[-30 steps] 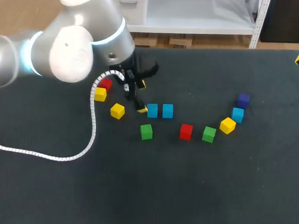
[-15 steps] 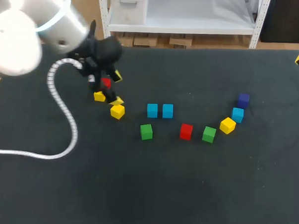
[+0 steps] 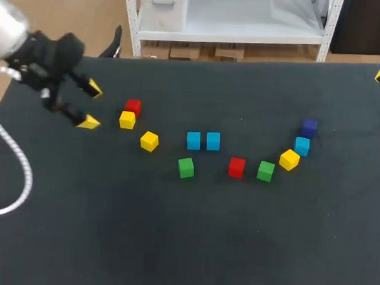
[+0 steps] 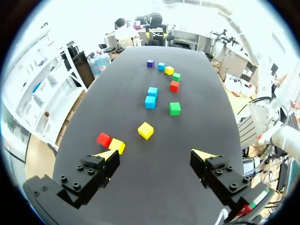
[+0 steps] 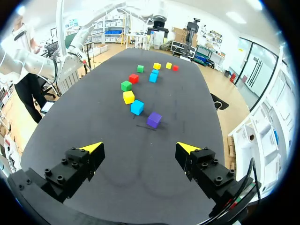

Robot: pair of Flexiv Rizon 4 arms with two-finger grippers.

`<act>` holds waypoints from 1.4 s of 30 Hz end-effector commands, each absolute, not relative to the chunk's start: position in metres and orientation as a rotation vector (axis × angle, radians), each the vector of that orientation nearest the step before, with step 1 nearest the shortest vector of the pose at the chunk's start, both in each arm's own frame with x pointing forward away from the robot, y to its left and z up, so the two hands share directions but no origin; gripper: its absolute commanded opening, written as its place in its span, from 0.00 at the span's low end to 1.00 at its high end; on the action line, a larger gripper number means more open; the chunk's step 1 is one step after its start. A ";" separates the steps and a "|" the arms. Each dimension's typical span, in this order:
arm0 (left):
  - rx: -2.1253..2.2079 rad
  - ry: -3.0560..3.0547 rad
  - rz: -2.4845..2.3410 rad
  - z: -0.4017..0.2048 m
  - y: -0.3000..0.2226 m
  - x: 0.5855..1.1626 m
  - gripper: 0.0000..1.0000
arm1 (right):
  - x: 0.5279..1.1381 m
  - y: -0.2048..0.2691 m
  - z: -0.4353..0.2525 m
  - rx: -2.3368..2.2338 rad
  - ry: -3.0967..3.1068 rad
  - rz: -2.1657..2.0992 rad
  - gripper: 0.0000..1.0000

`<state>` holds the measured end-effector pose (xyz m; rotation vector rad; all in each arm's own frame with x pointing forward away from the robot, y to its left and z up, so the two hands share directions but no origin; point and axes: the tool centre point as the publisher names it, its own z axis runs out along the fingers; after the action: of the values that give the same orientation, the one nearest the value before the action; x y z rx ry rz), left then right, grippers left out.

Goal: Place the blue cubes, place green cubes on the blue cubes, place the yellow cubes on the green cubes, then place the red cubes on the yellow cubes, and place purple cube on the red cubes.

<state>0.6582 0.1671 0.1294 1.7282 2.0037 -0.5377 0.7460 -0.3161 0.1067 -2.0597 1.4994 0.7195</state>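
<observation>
Two blue cubes [image 3: 193, 141] sit paired; left end effector [image 3: 91, 105] and right end effector [image 5: 139, 149] gape wide, empty. Next, I'd judge: fetch the third blue cube [image 3: 302, 146].

Three blue [image 3: 193, 141] [image 3: 213, 141] [image 3: 302, 146], three yellow [image 3: 127, 119] [image 3: 149, 141] [image 3: 289, 159], two green [image 3: 186, 167] [image 3: 266, 171], two red [image 3: 133, 106] [image 3: 237, 167], one purple [image 3: 309, 127].

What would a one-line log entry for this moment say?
left gripper: open, empty, well above the table | right gripper: open, empty | blue pair: side by side | stacking: none yet
</observation>
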 end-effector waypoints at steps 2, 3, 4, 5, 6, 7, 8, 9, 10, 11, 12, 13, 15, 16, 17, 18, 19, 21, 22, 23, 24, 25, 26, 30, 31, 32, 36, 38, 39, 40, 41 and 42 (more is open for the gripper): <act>1.707 1.925 -0.592 0.137 0.192 0.651 1.00 | 0.746 -0.316 0.107 -2.059 1.499 0.719 1.00; 1.712 1.918 -0.592 0.137 0.194 0.651 1.00 | 0.746 -0.316 0.107 -2.059 1.499 0.719 1.00; 1.715 1.919 -0.590 0.138 0.196 0.652 1.00 | 0.746 -0.316 0.107 -2.059 1.499 0.719 1.00; 1.722 1.916 -0.588 0.139 0.199 0.652 1.00 | 0.746 -0.316 0.107 -2.059 1.499 0.719 1.00; 1.725 1.912 -0.588 0.139 0.201 0.652 1.00 | 0.746 -0.316 0.107 -2.059 1.499 0.719 1.00; 1.725 1.912 -0.588 0.139 0.203 0.652 1.00 | 0.746 -0.316 0.107 -2.059 1.499 0.719 1.00; 1.724 1.911 -0.591 0.139 0.205 0.652 1.00 | 0.746 -0.316 0.107 -2.059 1.499 0.719 1.00; 1.718 1.896 -0.598 0.139 0.207 0.652 1.00 | 0.746 -0.316 0.107 -2.059 1.499 0.719 1.00; 1.709 1.891 -0.606 0.139 0.209 0.652 1.00 | 0.746 -0.316 0.107 -2.059 1.499 0.719 1.00; 1.706 1.888 -0.604 0.139 0.212 0.652 1.00 | 0.746 -0.316 0.107 -2.059 1.499 0.719 1.00; 1.703 1.885 -0.604 0.138 0.214 0.651 1.00 | 0.746 -0.316 0.107 -2.059 1.499 0.719 1.00; 1.702 1.885 -0.605 0.138 0.215 0.651 1.00 | 0.746 -0.316 0.107 -2.059 1.499 0.719 1.00; 1.712 1.876 -0.603 0.137 0.217 0.651 1.00 | 0.746 -0.316 0.107 -2.059 1.499 0.719 1.00; 1.715 1.867 -0.603 0.136 0.218 0.651 1.00 | 0.746 -0.316 0.107 -2.059 1.499 0.719 1.00; 1.722 1.862 -0.599 0.136 0.219 0.651 1.00 | 0.746 -0.316 0.107 -2.059 1.499 0.719 1.00; 1.739 1.858 -0.594 0.136 0.219 0.651 1.00 | 0.746 -0.316 0.107 -2.059 1.499 0.719 1.00; 1.748 1.849 -0.596 0.135 0.220 0.651 1.00 | 0.746 -0.316 0.107 -2.059 1.499 0.719 1.00; 1.750 1.848 -0.598 0.135 0.220 0.651 1.00 | 0.746 -0.316 0.107 -2.059 1.499 0.719 1.00; 1.750 1.848 -0.598 0.135 0.220 0.651 1.00 | 0.746 -0.316 0.107 -2.059 1.499 0.719 1.00; 1.750 1.848 -0.598 0.135 0.220 0.651 1.00 | 0.746 -0.316 0.107 -2.059 1.499 0.719 1.00; 1.750 1.848 -0.598 0.135 0.220 0.651 1.00 | 0.746 -0.316 0.107 -2.059 1.499 0.719 1.00; 1.750 1.848 -0.598 0.135 0.220 0.651 1.00 | 0.746 -0.316 0.107 -2.059 1.499 0.719 1.00; 1.750 1.848 -0.598 0.135 0.220 0.651 1.00 | 0.746 -0.316 0.107 -2.059 1.499 0.719 1.00; 1.750 1.848 -0.598 0.135 0.220 0.651 1.00 | 0.746 -0.316 0.107 -2.059 1.499 0.719 1.00; 1.750 1.848 -0.598 0.135 0.220 0.651 1.00 | 0.746 -0.316 0.107 -2.059 1.499 0.719 1.00; 1.750 1.848 -0.598 0.135 0.220 0.651 1.00 | 0.746 -0.316 0.107 -2.059 1.499 0.719 1.00; 1.750 1.848 -0.598 0.135 0.220 0.651 1.00 | 0.769 -0.325 0.124 -2.204 1.400 0.690 1.00; 1.750 1.848 -0.598 0.135 0.220 0.651 1.00 | 0.778 -0.317 0.133 -2.331 1.255 0.716 1.00; 1.750 1.848 -0.598 0.135 0.220 0.651 1.00 | 0.781 -0.312 0.135 -2.389 1.197 0.725 1.00; 1.750 1.848 -0.598 0.135 0.220 0.651 1.00 | 0.784 -0.308 0.138 -2.433 1.144 0.718 1.00; 1.750 1.848 -0.598 0.135 0.220 0.651 1.00 | 0.786 -0.303 0.140 -2.466 1.078 0.729 1.00; 1.750 1.848 -0.598 0.135 0.220 0.651 1.00 | 0.789 -0.299 0.141 -2.500 1.031 0.742 1.00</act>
<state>0.6503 0.2194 0.1350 1.7481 1.8506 -0.5968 0.7585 -0.3093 0.1358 -2.2463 1.2822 0.6254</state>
